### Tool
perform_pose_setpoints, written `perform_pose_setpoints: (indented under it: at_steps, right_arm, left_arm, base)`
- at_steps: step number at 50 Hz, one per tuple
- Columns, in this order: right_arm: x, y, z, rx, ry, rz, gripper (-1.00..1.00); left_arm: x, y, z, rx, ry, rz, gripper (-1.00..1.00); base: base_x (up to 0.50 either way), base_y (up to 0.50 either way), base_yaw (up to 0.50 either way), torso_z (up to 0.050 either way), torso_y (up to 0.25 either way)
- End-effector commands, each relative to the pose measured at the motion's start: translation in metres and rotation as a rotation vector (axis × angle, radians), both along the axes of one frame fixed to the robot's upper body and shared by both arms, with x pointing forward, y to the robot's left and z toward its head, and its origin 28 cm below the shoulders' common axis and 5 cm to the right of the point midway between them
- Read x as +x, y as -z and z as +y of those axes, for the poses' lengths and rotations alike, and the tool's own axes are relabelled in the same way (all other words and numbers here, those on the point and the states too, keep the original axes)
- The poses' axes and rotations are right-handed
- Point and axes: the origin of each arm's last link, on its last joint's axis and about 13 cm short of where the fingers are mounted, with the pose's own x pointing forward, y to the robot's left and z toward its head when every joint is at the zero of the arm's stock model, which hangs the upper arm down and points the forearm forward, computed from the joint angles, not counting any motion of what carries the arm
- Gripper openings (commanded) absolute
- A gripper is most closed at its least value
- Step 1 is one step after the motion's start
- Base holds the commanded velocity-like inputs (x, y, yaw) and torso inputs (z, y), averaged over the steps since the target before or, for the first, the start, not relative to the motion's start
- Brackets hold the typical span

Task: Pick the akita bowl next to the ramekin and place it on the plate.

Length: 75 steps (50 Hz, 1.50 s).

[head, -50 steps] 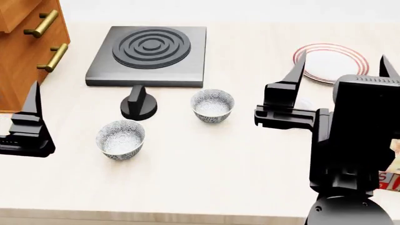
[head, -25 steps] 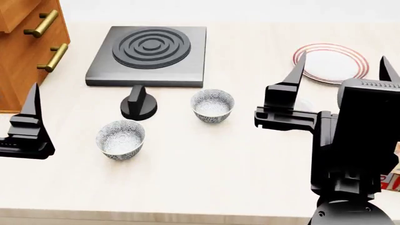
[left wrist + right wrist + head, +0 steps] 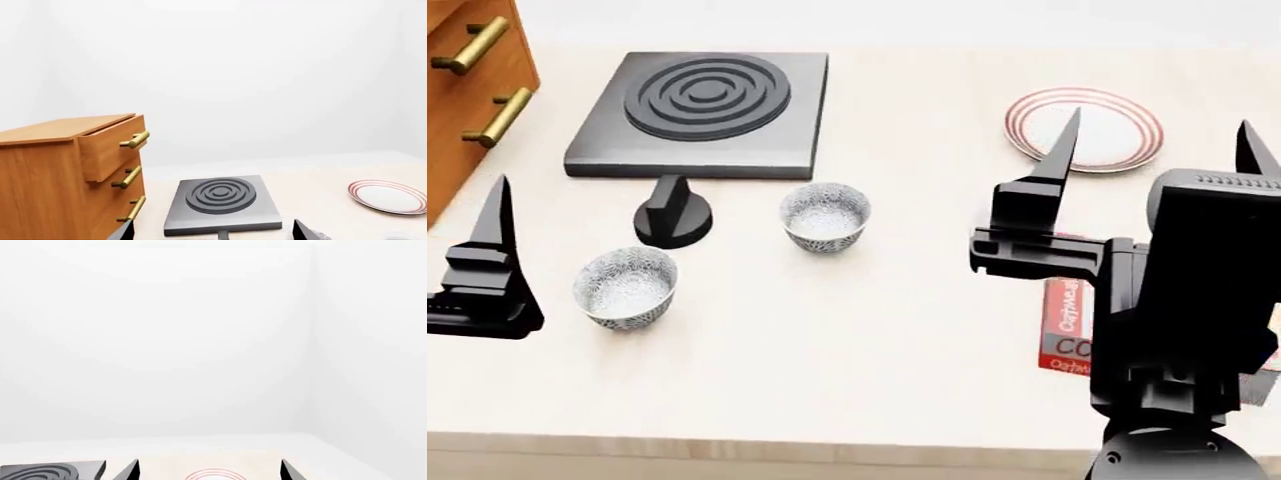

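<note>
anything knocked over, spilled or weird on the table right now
Nothing stands out. Both bowls sit upright and empty, the plate lies flat, and a red box lies flat, partly hidden behind the right arm.

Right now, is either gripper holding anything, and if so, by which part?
Nothing is held. The left gripper and right gripper are both open and empty, raised above the table. Both patterned bowls sit untouched.

A black hotplate (image 3: pixel 701 113) with concentric rings lies on the pale counter (image 3: pixel 868 340); a black knob (image 3: pixel 673 215) stands just before it. A wooden drawer chest (image 3: pixel 70 175) carries 3 brass handles. A red carton (image 3: pixel 1068 325) lies flat, partly hidden.
</note>
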Motion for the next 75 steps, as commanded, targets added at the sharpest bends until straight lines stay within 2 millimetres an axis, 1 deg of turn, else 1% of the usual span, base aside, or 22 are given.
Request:
perform_pose_setpoints:
  at_steps: [1, 14, 21, 37, 75]
  right_arm:
    - [0.0004, 0.0004, -0.0003, 0.004, -0.002, -0.004, 1.00]
    - [-0.0005, -0.0013, 0.0002, 0.007, -0.005, -0.007, 1.00]
    - [-0.0005, -0.0009, -0.0003, 0.020, -0.006, -0.009, 1.00]
    - [-0.0004, -0.0009, 0.0000, 0.020, -0.008, -0.012, 1.00]
    - [-0.0016, -0.0018, -0.0003, 0.020, -0.007, -0.012, 1.00]
  left_arm:
    - [-0.0004, -0.0007, -0.0007, -0.001, 0.004, 0.001, 1.00]
    - [0.0000, 0.0004, -0.0001, -0.001, 0.007, 0.001, 1.00]
    - [-0.0002, 0.0012, -0.0005, -0.002, 0.010, 0.001, 1.00]
    - [-0.0004, -0.0006, -0.0006, 0.000, 0.011, 0.001, 1.00]
    - [0.0008, 0.0026, 0.0002, 0.001, 0.011, 0.002, 1.00]
  base:
    - [-0.05, -0.25, 0.00, 0.000, 0.000]
    - [-0.02, -0.41, 0.00, 0.000, 0.000]
    - [0.00, -0.11, 0.00, 0.000, 0.000]
    - [0.00, -0.26, 0.00, 0.000, 0.000]
    - [0.00, -0.24, 0.00, 0.000, 0.000]
